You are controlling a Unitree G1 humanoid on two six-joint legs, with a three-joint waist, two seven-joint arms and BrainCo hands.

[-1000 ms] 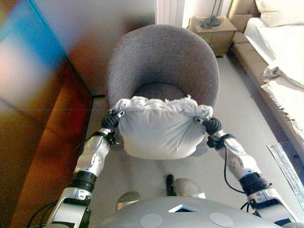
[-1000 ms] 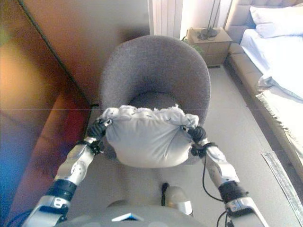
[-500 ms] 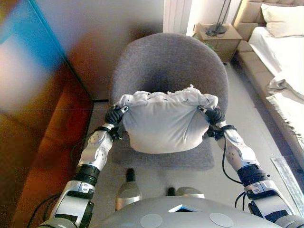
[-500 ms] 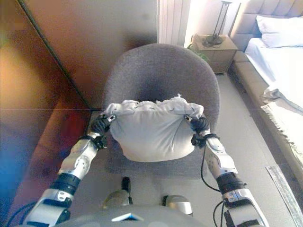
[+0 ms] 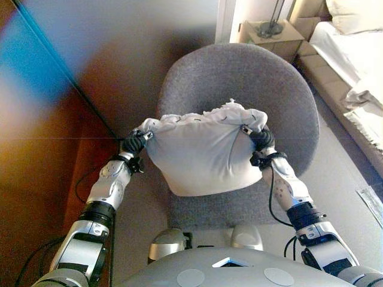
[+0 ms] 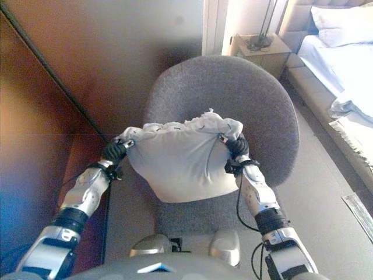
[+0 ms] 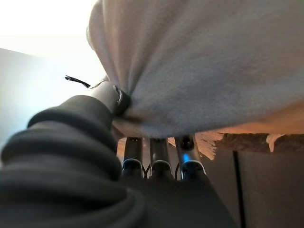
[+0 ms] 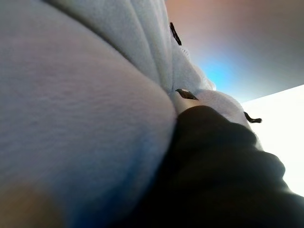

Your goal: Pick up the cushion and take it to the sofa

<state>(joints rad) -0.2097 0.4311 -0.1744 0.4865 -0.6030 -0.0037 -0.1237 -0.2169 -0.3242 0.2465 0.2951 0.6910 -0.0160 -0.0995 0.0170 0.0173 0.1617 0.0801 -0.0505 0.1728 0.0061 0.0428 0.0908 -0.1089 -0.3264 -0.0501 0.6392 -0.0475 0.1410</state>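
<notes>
A white cushion (image 5: 200, 152) with a frilled top edge hangs between my two hands, above the seat of a grey round armchair (image 5: 239, 78). My left hand (image 5: 134, 143) is shut on the cushion's left corner. In the left wrist view its fingers (image 7: 156, 164) curl under the bunched cloth (image 7: 213, 61) and the thumb pinches it. My right hand (image 5: 261, 140) is shut on the right corner. The right wrist view shows only its dark cover (image 8: 213, 161) pressed against the cushion (image 8: 71, 95).
A brown wooden wall (image 5: 42, 167) runs close along the left. A bedside table (image 5: 275, 36) with a lamp stands behind the armchair. A bed (image 5: 353, 48) with white linen lies at the right, with pale floor (image 5: 347, 173) between it and the chair.
The whole view has shifted and the armchair now sits closer, with the cushion over its seat instead of in front of it. Both hands keep their hold on the corners.
</notes>
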